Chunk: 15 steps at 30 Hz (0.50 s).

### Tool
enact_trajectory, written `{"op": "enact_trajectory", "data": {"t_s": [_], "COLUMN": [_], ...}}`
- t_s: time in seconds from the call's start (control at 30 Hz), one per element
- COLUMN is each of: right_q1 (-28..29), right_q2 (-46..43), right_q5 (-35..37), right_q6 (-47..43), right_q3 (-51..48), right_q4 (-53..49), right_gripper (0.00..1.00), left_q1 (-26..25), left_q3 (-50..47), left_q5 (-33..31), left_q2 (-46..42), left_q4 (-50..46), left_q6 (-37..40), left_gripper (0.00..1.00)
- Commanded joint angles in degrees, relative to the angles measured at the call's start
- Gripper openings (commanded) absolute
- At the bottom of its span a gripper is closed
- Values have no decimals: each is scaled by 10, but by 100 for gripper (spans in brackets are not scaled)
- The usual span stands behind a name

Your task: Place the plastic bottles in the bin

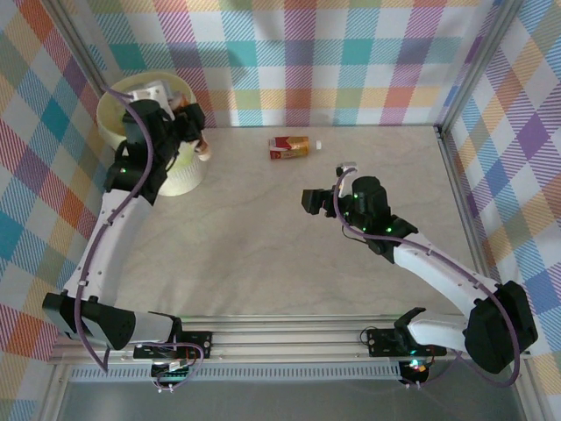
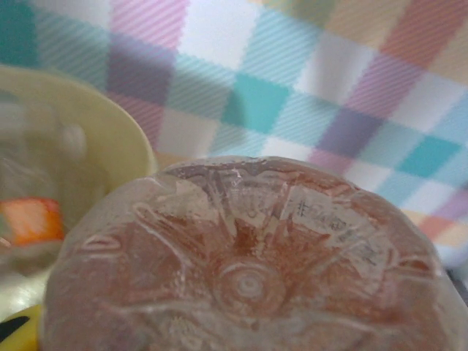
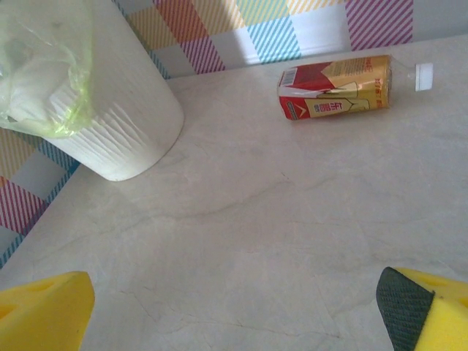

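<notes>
My left gripper point(image 1: 198, 133) hangs at the right rim of the pale-yellow bin point(image 1: 131, 110) and is shut on a clear plastic bottle with a reddish tint point(image 1: 205, 152). The left wrist view looks straight at that bottle's moulded base point(image 2: 248, 270), with the bin's rim point(image 2: 102, 124) to its left. A second plastic bottle with a red and gold label point(image 1: 289, 147) lies on its side at the back of the table, white cap point(image 3: 424, 75) pointing right. My right gripper point(image 1: 317, 198) is open over the table's middle, its yellow fingertips point(image 3: 44, 311) wide apart and the lying bottle point(image 3: 336, 91) ahead of it.
Inside the bin an orange-labelled bottle point(image 2: 29, 219) shows blurred. The bin point(image 3: 110, 110) has a greenish liner bag point(image 3: 51, 66) at its top. Plaid walls close the table at the back and both sides. Bare tabletop point(image 3: 241, 234) lies between my right gripper and the lying bottle.
</notes>
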Motion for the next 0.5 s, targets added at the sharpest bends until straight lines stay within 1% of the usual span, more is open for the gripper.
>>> {"op": "enact_trajectory", "data": {"t_s": [0.0,0.23,0.37,0.43,0.47], "right_q1": [1,1,1,1,1], "right_q2": [-2,4,6,8,9], "right_q5": [-5,-6,-7,-7,-8], "right_q6": [-5,-3,-5,-7,-7], "right_q3": [-1,-1,-1,2,2], "right_q4": [30,28,28,27,26], "right_gripper": [100,100,100,100,100], "left_q1": [8,23,35,38,39], "left_q3": [63,167,206,222,228], "left_q5": [-42,-83,-96,-111,-120], "left_q2": [21,97,139,163,173], "left_q4": [7,13,17,17,33], "left_q6": [57,146,180,211,227], "left_gripper": [49,49,49,49,49]}}
